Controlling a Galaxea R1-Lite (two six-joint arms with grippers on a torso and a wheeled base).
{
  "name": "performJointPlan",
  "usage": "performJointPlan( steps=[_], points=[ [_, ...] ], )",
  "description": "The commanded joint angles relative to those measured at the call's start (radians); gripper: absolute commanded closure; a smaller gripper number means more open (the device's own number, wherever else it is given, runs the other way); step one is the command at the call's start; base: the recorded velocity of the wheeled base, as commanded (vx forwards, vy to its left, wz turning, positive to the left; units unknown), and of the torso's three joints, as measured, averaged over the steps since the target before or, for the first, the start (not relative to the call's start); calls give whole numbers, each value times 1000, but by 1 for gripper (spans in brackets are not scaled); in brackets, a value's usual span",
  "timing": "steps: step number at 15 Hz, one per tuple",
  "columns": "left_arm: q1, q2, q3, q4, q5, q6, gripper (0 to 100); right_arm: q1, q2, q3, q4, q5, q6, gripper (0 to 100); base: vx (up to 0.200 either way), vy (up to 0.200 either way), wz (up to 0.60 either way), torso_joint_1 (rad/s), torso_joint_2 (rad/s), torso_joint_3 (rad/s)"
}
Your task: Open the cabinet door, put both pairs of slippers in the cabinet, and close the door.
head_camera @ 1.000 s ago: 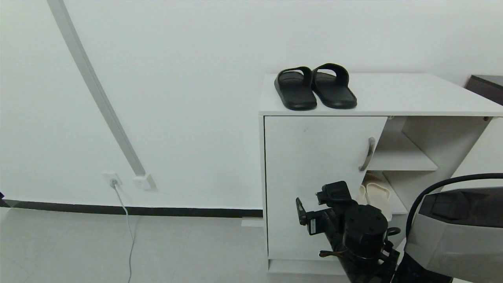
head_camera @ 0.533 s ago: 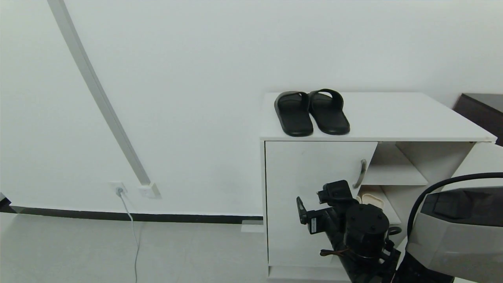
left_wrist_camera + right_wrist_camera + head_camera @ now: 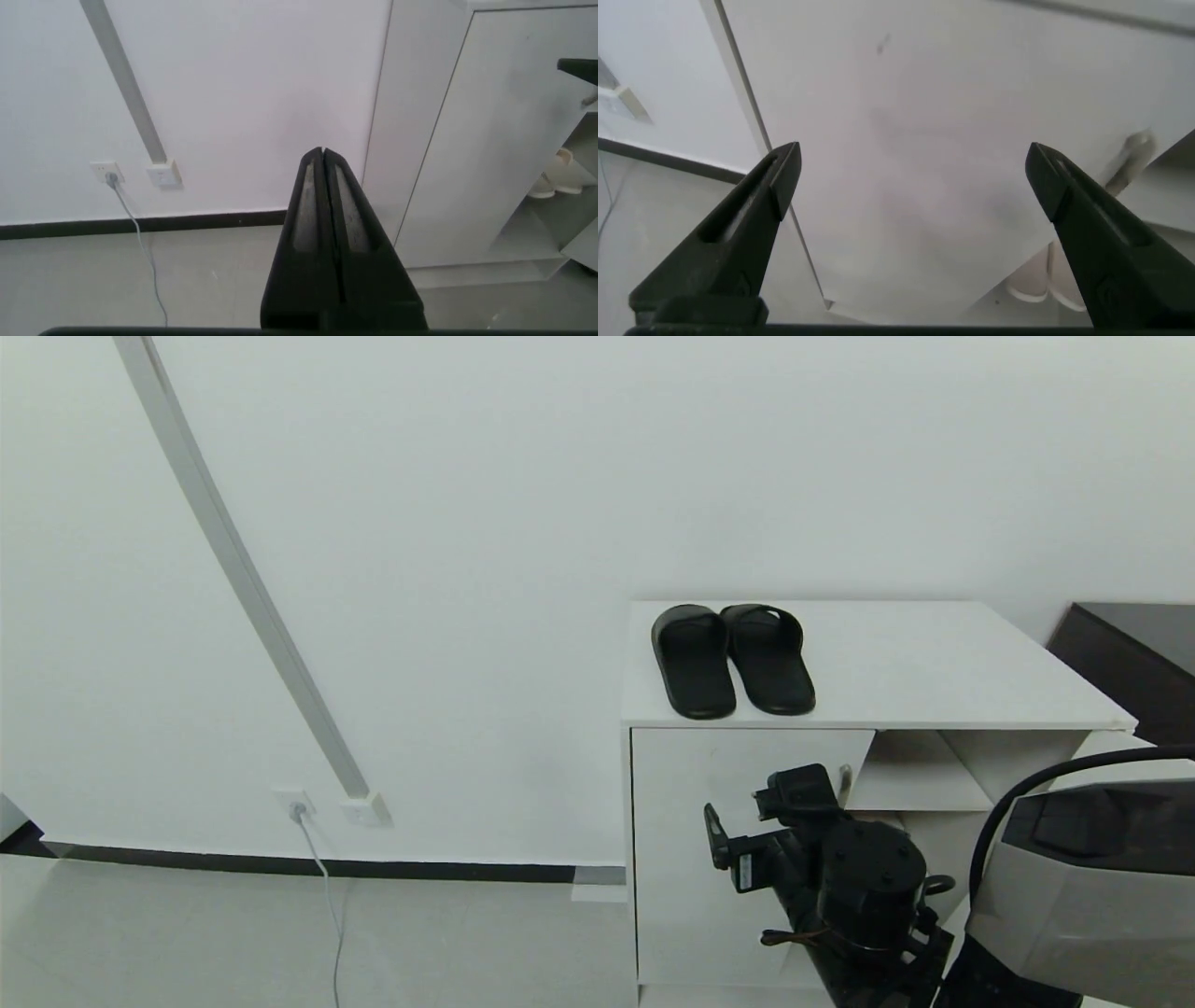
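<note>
My right end effector (image 3: 913, 159) is spread wide, facing the closed cabinet door (image 3: 952, 140). My left end effector (image 3: 322, 215) is pinched closed on nothing. The black slippers (image 3: 731, 658) lie near the cabinet top's (image 3: 934, 663) front left corner, probably next to go in. The pale slippers (image 3: 559, 174) already sit inside on a shelf (image 3: 551, 210).

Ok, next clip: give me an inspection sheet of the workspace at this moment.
Surface: white cabinet top, carrying the black slippers near its left end.
Job's things: black slippers side by side on top; light slippers on a lower shelf inside; left door closed, right side open.
Clutter: nothing seen.
Grippers: left tool shut, empty; right tool open, empty, facing the left door.
Cables: grey cable hangs from the wall socket to the floor.
Surroundings: white wall, slanted wall strip, dark furniture to the right.
</note>
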Motion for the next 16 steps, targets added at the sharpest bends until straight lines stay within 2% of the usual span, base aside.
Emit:
performJointPlan(
  steps=[1, 6, 16],
  points=[
    [0, 2, 0, 0, 0, 0, 100, 0, 0, -1, -1, 0, -1, 0, 0, 0, 0, 256, -583, -330],
    [0, 2, 0, 0, 0, 0, 100, 0, 0, -4, -1, 2, -1, 0, 0, 0, 0, 246, -544, -299],
    [0, 2, 0, 0, 0, 1, 100, -1, -2, -2, -1, 2, -1, 0, 0, 0, 0, 170, -368, -197]
  ],
)
